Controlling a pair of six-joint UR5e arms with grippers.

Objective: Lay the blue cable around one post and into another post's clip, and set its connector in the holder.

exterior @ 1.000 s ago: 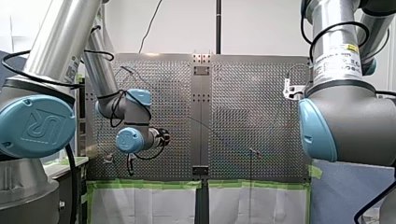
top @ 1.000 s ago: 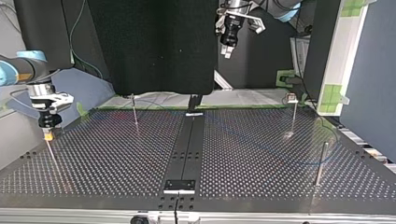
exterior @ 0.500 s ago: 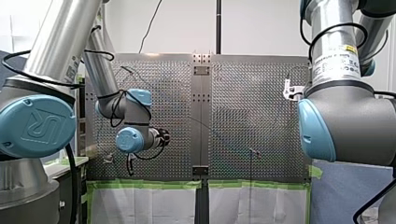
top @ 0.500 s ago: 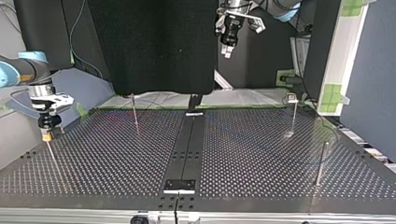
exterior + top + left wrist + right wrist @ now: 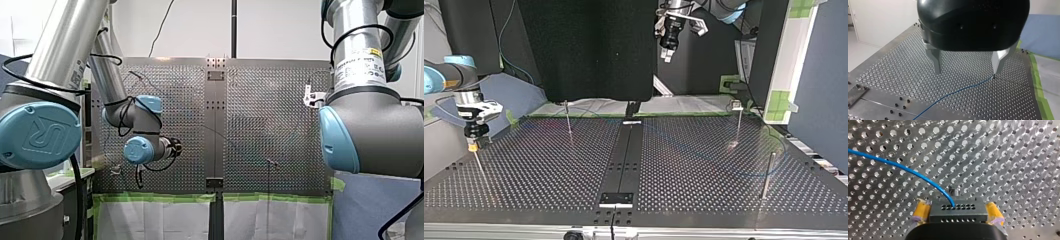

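**Right wrist view.** The right gripper (image 5: 958, 217) has its fingers clenched on the dark, multi-hole connector (image 5: 959, 209), with one yellow pad (image 5: 921, 210) pressed against each side of the block. The blue cable (image 5: 910, 170) leaves the connector's upper face and curves away over the perforated worktop (image 5: 1010, 157). A small metal stub (image 5: 955, 192) shows just ahead of the connector; whether the two touch cannot be told.

**Left wrist view.** The left gripper (image 5: 966, 72) is released — its two metal fingers (image 5: 936, 61) stand well apart with nothing between them. It hangs above the worktop. The blue cable hangs above the perforated plate under the gripper, running from beside one fingertip towards the dark centre strip (image 5: 855, 93).

**Top view.** The right gripper sits low at the view's left, directly over a thin post (image 5: 479, 167). The left gripper is high near the view's upper edge, well clear of the worktop. Three further posts stand upright:
- a far-left post (image 5: 568, 120);
- a far-right post (image 5: 738, 125) carrying a clip (image 5: 736, 104) at its top;
- a front-right post (image 5: 766, 175).

The cable shows only faintly — a thin blue line crossing the right half of the plate towards the front-right post.

**Front view.** Both arms come in from the sides, and the cable is too fine to trace here.
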